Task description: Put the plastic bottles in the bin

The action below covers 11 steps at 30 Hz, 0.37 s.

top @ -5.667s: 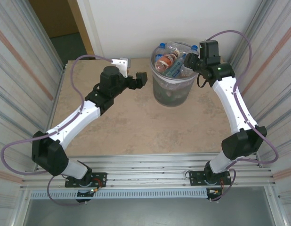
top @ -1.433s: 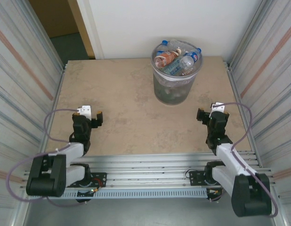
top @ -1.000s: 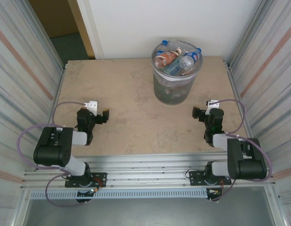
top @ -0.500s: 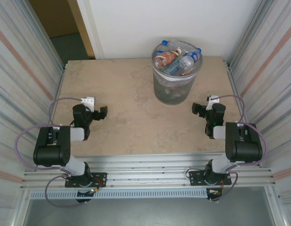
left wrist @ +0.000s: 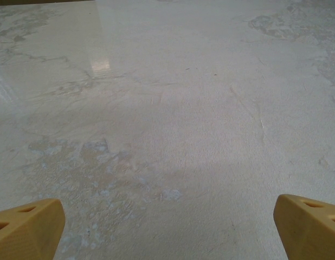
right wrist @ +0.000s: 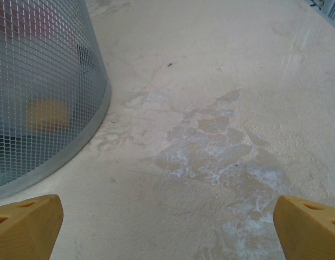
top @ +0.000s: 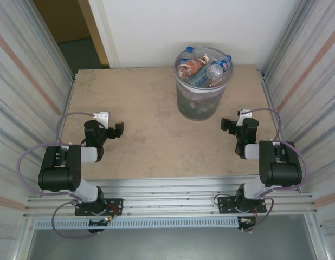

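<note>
- Left pincer (top: pixel 118 130) and right pincer (top: pixel 227 125) are both spread wide, gripping nothing, low over the bench (top: pixel 151 108).
- Bottles (top: pixel 203 65) are heaped in the bin (top: pixel 197 108), up to the rim.
- Looks done to me. Just park the arms gently, right one's near the bin.

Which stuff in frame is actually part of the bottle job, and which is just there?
Job:
- plastic bottles, piled in the bin
- bin, at the far side of the table
- left hand and right hand, both open and empty

Not job:
- table
- mounting rail
- corrugated side panels
</note>
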{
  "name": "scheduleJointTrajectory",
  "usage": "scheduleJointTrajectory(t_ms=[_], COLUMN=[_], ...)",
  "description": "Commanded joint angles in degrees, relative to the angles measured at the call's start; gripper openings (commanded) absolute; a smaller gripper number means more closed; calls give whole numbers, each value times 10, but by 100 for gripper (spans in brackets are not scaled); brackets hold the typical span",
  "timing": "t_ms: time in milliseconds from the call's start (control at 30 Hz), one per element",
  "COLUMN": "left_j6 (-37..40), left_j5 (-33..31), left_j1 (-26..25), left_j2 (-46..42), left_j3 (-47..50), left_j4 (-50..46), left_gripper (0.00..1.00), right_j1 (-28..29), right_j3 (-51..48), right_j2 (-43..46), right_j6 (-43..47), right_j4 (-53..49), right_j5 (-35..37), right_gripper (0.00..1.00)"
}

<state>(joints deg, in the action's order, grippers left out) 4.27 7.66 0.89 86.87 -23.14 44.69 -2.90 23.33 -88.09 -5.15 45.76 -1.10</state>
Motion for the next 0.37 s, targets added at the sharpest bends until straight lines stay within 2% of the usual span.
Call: scheduleJointTrajectory(t_ms=[0, 333], left_j6=[-3, -3], left_j5=[-5, -5], left_j1=[-3, -3], left_j2=[-3, -3], left_j3=[-7, -7], left_j4=[2, 1], left_gripper=[99, 99], right_j1=[3, 2], right_j3=[4, 4], right_j2=[-1, -1], right_j6=[3, 2], right_j4=[-4, -4], right_j5=[10, 9], right_gripper=[98, 98])
